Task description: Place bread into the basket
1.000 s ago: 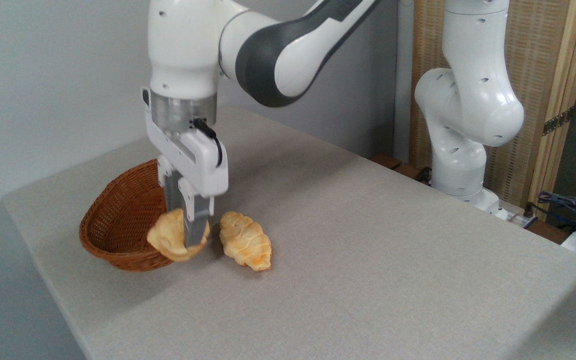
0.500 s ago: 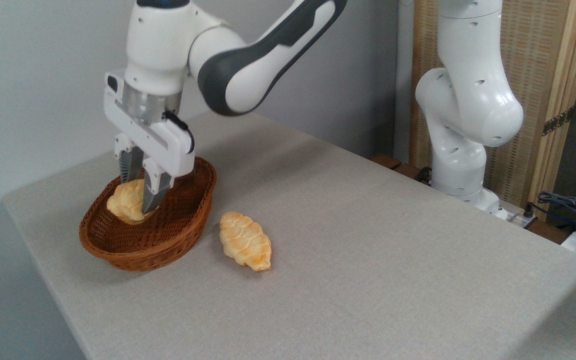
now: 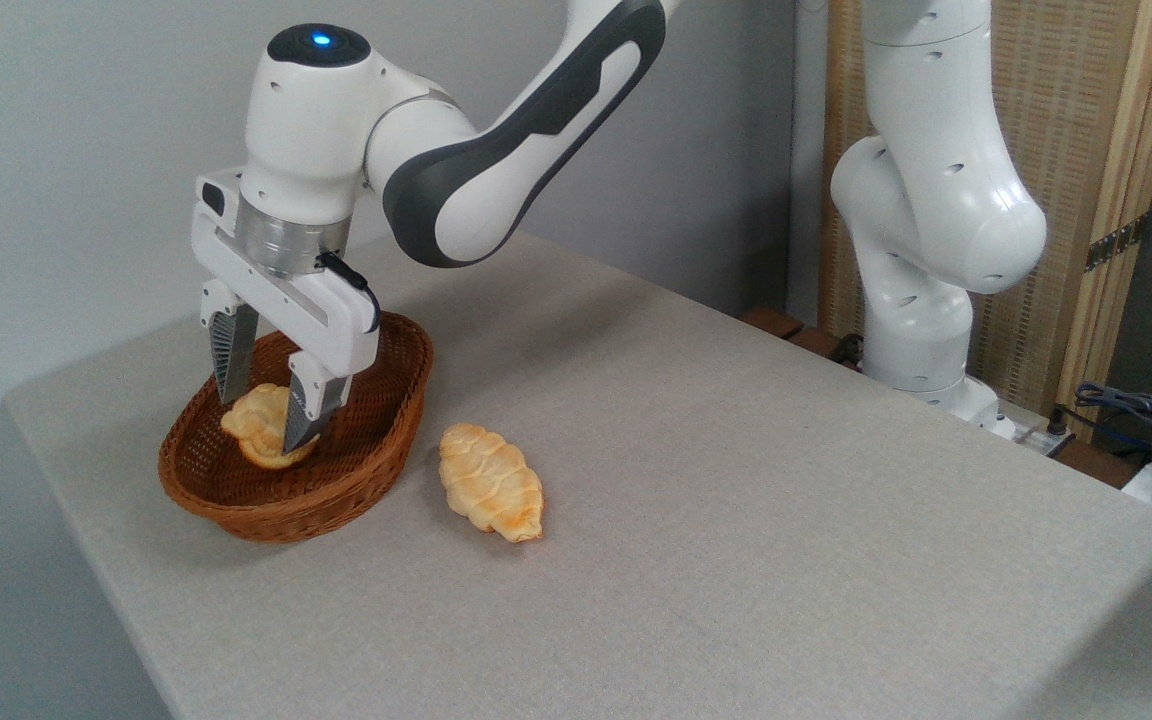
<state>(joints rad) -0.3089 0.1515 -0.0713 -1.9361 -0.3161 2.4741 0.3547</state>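
The basket (image 3: pixel 336 495) sits at the left of the bench (image 3: pixel 736 500), the round bun (image 3: pixel 254 428) lying inside (between the spread jaws, gripper (image 3: pixel 266 420) parted around it). Just right of the basket, the ridged roll (image 3: pixel 491 482) rests on the bench.

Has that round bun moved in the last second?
Yes. The round bun went left, from beside the long roll on the table over the rim into the basket, where it lies between the open fingers.
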